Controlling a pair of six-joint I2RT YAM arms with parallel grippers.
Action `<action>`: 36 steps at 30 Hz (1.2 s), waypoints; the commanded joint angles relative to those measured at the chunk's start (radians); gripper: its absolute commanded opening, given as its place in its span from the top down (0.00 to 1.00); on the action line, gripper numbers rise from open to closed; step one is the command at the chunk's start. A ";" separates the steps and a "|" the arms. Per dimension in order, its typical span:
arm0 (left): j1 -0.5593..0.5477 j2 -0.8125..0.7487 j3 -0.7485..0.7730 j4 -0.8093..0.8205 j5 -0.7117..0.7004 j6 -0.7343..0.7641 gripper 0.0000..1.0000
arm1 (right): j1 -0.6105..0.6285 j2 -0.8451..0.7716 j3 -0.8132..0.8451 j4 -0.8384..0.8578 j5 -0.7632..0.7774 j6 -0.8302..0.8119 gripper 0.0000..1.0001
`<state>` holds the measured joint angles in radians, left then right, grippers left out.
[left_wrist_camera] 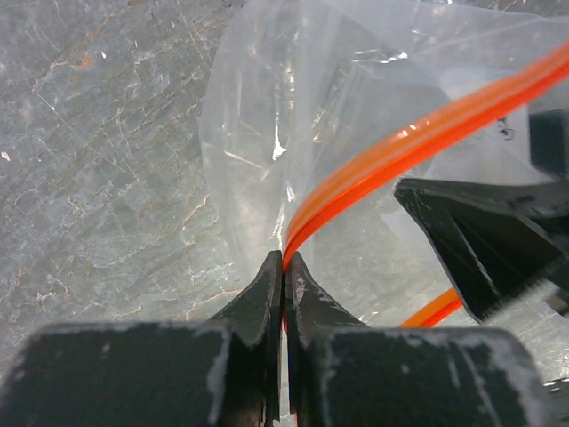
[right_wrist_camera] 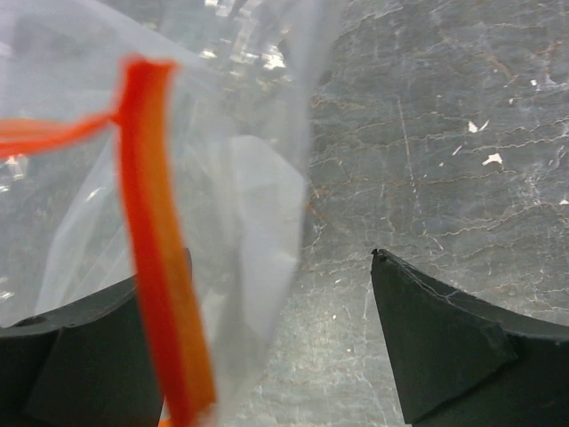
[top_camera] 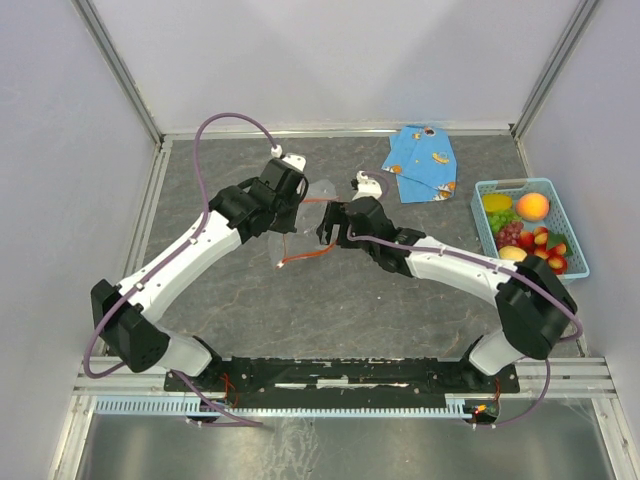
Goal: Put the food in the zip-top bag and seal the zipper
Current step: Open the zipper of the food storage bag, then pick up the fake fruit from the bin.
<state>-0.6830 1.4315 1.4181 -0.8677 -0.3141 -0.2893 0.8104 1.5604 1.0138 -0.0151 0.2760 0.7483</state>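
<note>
The clear zip-top bag [top_camera: 305, 228] hangs between my two grippers at the table's middle, its mouth spread open. My left gripper [top_camera: 288, 220] is shut on the orange-red zipper strip [left_wrist_camera: 391, 156], pinched at the fingertips [left_wrist_camera: 284, 267]. My right gripper [top_camera: 328, 225] is open. In the right wrist view its jaws stand wide apart [right_wrist_camera: 267, 294], with the zipper strip [right_wrist_camera: 160, 267] and bag film [right_wrist_camera: 258, 222] hanging in front of the left finger. The food is in the light-blue basket [top_camera: 580, 240]: peach [top_camera: 533, 206], lemon [top_camera: 497, 202], grapes [top_camera: 508, 230], apple [top_camera: 514, 259], strawberries [top_camera: 546, 252].
A folded blue patterned cloth [top_camera: 425, 163] lies at the back, right of centre. The basket stands by the right wall. Metal frame rails run along the table's edges. My right gripper's black finger [left_wrist_camera: 480, 240] shows close beside the strip in the left wrist view.
</note>
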 commanded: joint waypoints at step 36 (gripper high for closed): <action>0.029 -0.112 -0.104 0.134 0.091 0.055 0.97 | -0.728 -0.547 -0.054 -0.696 0.102 -0.327 0.01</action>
<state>-0.6636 1.3582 1.3170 -0.7826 -0.2481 -0.2886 0.2001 1.0256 1.0012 -0.7555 0.3992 0.3729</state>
